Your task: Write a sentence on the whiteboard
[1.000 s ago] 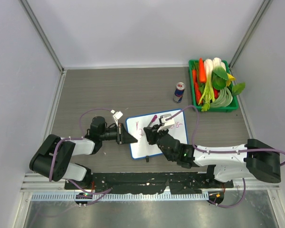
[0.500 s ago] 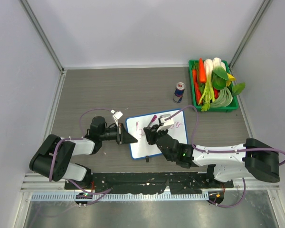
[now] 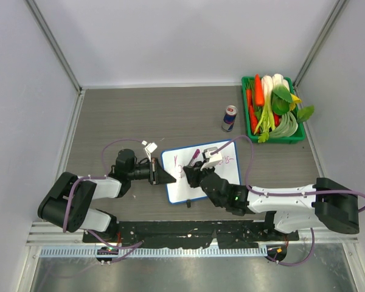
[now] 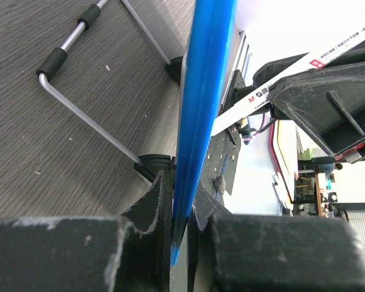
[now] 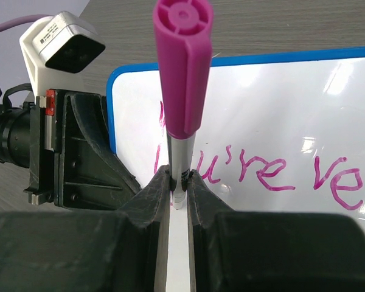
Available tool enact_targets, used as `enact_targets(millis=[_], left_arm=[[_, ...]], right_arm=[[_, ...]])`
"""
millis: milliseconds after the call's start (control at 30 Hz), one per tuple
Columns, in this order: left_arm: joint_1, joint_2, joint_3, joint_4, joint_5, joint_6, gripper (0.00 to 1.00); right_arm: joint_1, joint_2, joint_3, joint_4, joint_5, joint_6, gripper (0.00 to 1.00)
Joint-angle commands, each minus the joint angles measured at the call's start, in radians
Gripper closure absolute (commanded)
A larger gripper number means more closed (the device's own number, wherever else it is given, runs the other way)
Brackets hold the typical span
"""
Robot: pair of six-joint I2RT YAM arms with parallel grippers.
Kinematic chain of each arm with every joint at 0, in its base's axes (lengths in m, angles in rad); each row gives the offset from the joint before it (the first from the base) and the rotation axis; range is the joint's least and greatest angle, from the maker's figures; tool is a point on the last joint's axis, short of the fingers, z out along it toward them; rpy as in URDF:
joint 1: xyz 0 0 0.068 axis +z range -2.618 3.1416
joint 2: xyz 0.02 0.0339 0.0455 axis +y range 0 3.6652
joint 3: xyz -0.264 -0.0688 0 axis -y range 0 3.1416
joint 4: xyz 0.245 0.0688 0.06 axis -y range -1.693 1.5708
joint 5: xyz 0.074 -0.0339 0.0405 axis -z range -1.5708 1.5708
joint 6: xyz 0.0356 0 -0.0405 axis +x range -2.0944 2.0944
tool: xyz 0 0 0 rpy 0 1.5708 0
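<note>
The whiteboard (image 3: pixel 181 188) lies tilted on the table in front of both arms. My left gripper (image 3: pixel 165 176) is shut on its left edge; the left wrist view shows the blue rim (image 4: pixel 204 91) pinched between my fingers (image 4: pixel 181 201). My right gripper (image 3: pixel 191 174) hovers over the board's left half, shut on a marker (image 5: pixel 181 73) with a magenta cap on its upper end. The marker's tip is hidden below my fingers (image 5: pixel 179 182). The sentence (image 5: pixel 261 173) reads "You're ve..." in pink letters on the whiteboard (image 5: pixel 280 103).
A green basket (image 3: pixel 296 139) of vegetables stands at the back right, with a drink can (image 3: pixel 229 118) just left of it. Thin metal stand legs (image 4: pixel 91 121) fold out under the board. The right wrist camera (image 5: pixel 61 48) sits close beside the marker.
My right gripper and the marker have shifted slightly left over the board. The left gripper and the board have stayed put.
</note>
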Motion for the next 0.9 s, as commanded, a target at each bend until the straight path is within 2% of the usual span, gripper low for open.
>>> enact_targets(millis=[0,300,867], left_arm=[[0.001,0.015,-0.004,-0.074,-0.072,0.011,1.00],[0.001,0.017,-0.004,-0.071,-0.072,0.011,1.00],[0.001,0.021,-0.003,-0.071,-0.072,0.011,1.00]], right_arm=[[0.004,-0.029,-0.016,-0.021,-0.006,0.030,0.99],[0.010,-0.021,-0.020,-0.021,-0.042,0.047,0.99],[0.009,-0.042,0.001,0.022,0.034,0.004,0.99]])
